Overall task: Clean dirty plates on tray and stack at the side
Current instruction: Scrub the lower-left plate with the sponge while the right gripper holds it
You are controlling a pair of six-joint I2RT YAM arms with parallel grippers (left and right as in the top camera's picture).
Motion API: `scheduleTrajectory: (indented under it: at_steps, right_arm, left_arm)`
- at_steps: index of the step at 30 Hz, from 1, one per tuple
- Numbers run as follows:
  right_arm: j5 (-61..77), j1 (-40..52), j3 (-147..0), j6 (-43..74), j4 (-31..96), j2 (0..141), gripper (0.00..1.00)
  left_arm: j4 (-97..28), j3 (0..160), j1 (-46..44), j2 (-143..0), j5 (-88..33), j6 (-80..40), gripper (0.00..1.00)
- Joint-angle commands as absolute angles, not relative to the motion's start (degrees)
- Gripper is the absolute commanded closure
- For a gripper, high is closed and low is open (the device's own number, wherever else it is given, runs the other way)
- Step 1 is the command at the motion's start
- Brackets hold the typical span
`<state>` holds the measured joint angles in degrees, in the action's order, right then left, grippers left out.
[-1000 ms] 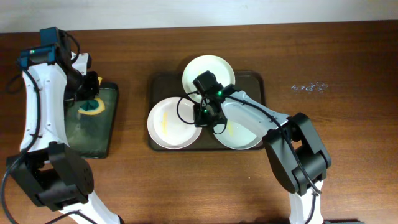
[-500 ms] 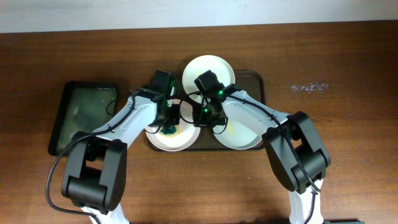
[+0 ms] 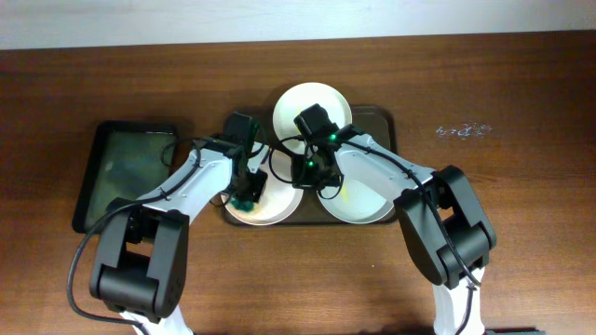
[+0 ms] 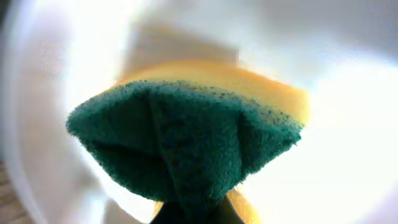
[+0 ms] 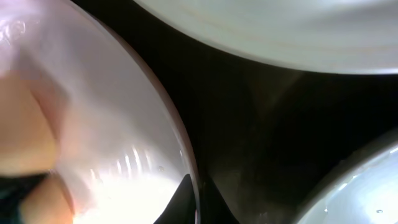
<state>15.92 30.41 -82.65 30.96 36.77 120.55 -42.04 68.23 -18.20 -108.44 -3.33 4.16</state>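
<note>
Three white plates lie on the dark brown tray (image 3: pixel 382 121): a left plate (image 3: pixel 279 203), a top plate (image 3: pixel 312 98) and a right plate (image 3: pixel 368 200) with a yellowish smear. My left gripper (image 3: pixel 248 184) is shut on a green and yellow sponge (image 3: pixel 246 194) and presses it on the left plate. The left wrist view shows the sponge (image 4: pixel 186 124) against that white plate (image 4: pixel 348 137). My right gripper (image 3: pixel 303 174) is shut on the left plate's right rim. The right wrist view shows its fingers (image 5: pixel 196 202) pinching the rim of that plate (image 5: pixel 112 124).
A smaller black tray with a greenish inside (image 3: pixel 126 177) lies at the left on the wooden table. A small glinting mark (image 3: pixel 463 131) sits on the table at the right. The two arms are close together over the brown tray (image 5: pixel 261 112).
My left arm has swung from the black tray to the left plate with the sponge, then slid it a little down and left on the plate. The right gripper has stayed on the rim.
</note>
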Motion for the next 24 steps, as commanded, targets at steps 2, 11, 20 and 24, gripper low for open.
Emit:
scheduleTrajectory:
  at_steps: [2,11,20,24]
  right_arm:
    - [16.10,30.72,-81.71,30.52,36.67,122.19,0.96]
    - [14.09,30.46,-81.52,34.26,37.15,122.21,0.96]
    - [26.35,26.61,-76.38,30.87,30.57,122.26,0.96]
    - [26.15,26.61,-76.38,30.87,30.59,122.26,0.96]
  left_arm:
    - [-38.65,67.07,-18.70,-108.55,-17.61,13.17,1.00]
    - [-21.85,67.05,-18.70,-108.57,20.67,-14.22,1.00]
    - [-31.22,67.05,-18.70,-108.57,-28.49,-1.43,1.00]
    - [-18.59,67.05,-17.93,-108.57,-10.52,-4.84,1.00]
